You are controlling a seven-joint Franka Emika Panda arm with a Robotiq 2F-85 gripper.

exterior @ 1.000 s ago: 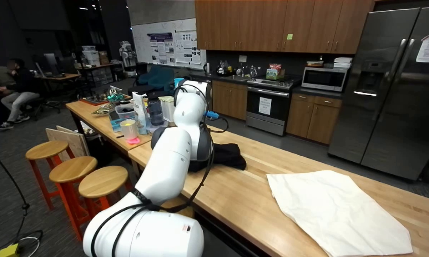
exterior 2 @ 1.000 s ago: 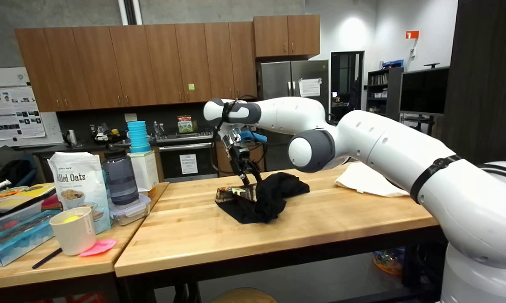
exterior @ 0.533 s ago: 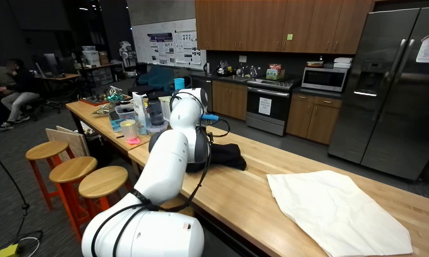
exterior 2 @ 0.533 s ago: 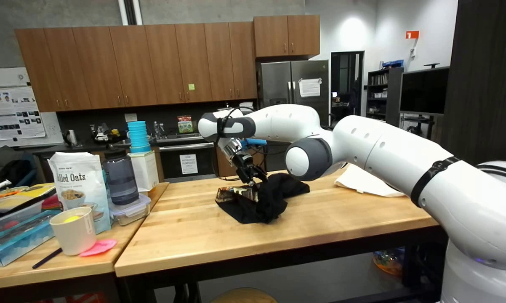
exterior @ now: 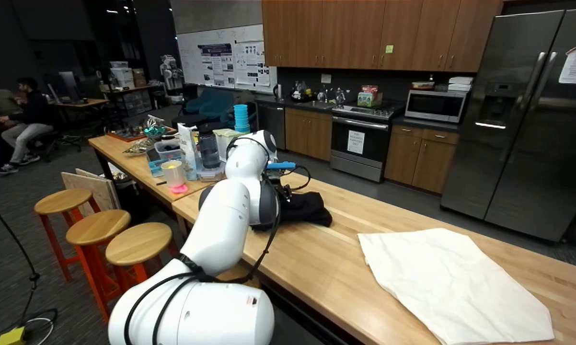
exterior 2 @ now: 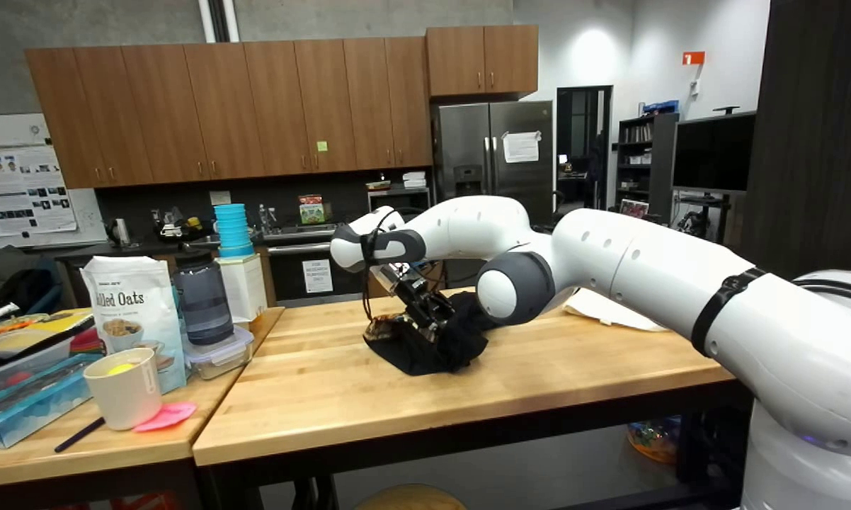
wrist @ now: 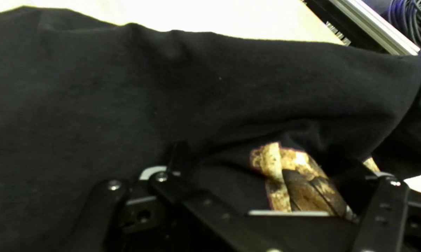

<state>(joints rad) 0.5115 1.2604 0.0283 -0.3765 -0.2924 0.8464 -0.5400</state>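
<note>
A crumpled black cloth (exterior 2: pixel 411 355) with a tan and brown printed patch lies on the wooden table in both exterior views. It fills most of the wrist view, where its print (wrist: pixel 301 175) shows between the fingers. My gripper (wrist: pixel 266 157) stands open, its fingers wide apart over the cloth, fingertips dark against the fabric. In an exterior view the tilted gripper (exterior 2: pixel 434 327) is down at the cloth; whether the tips press into it is hard to tell. From the opposite side, the arm partly hides both the gripper and the black cloth (exterior: pixel 307 211).
A cream cloth (exterior: pixel 455 282) lies flat farther along the table. On the adjoining table stand a mug (exterior 2: pixel 123 389), an oats bag (exterior 2: pixel 135 312), a dark bottle (exterior 2: pixel 202 297) and a lidded container (exterior 2: pixel 216 352). Several stools (exterior: pixel 139 243) line the table's side.
The arm has come down, bringing the gripper from just above the black cloth to right at it, with more tilt. The cloth has barely shifted; the jaws have stayed open.
</note>
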